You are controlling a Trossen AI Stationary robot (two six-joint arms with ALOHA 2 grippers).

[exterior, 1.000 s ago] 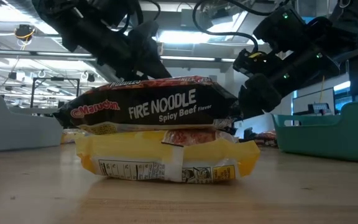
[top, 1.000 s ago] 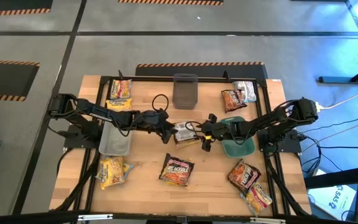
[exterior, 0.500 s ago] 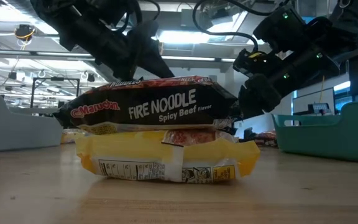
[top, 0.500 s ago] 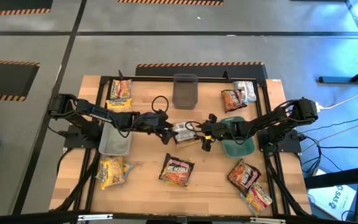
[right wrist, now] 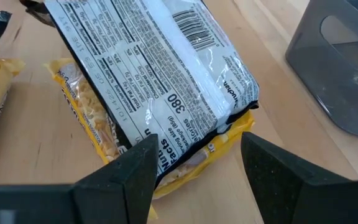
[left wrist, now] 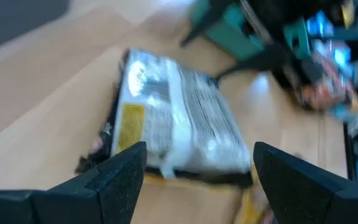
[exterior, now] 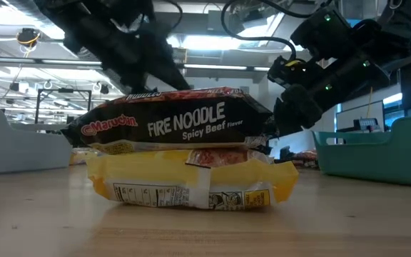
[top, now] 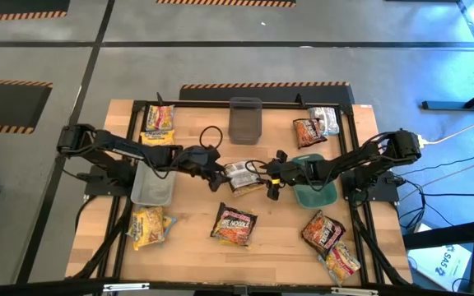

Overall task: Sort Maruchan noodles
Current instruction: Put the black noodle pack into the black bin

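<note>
At the table's middle a silver-white Maruchan packet point(top: 241, 173) lies back side up on a yellow packet point(right wrist: 73, 106). My left gripper point(top: 218, 173) stands open just left of this stack, which lies ahead of its spread fingers point(left wrist: 197, 152) in the left wrist view. My right gripper point(top: 268, 177) is open at the stack's right end, and that end point(right wrist: 191, 155) reaches in between its fingers. Nearer the front a dark Fire Noodle packet point(exterior: 170, 125) rests on another yellow one point(exterior: 191, 182). My right gripper comes slanting down from the table's right, with one finger point(right wrist: 129, 174) in front of the end edge point(right wrist: 166, 149) of the silver-white packet. I cannot tell whether it touches the stack.
A clear grey bin point(top: 245, 119) stands at the far middle and another point(top: 152, 185) under the left arm. A green dish point(top: 313, 189) sits beneath the right arm. More packets lie at the far left point(top: 159, 122), near left point(top: 149, 226), far right point(top: 315, 125) and near right point(top: 327, 238).
My left gripper has opened and let go of the silver-white packet, then drawn back a little toward the table's left edge. The packet stays lying on the yellow one.
</note>
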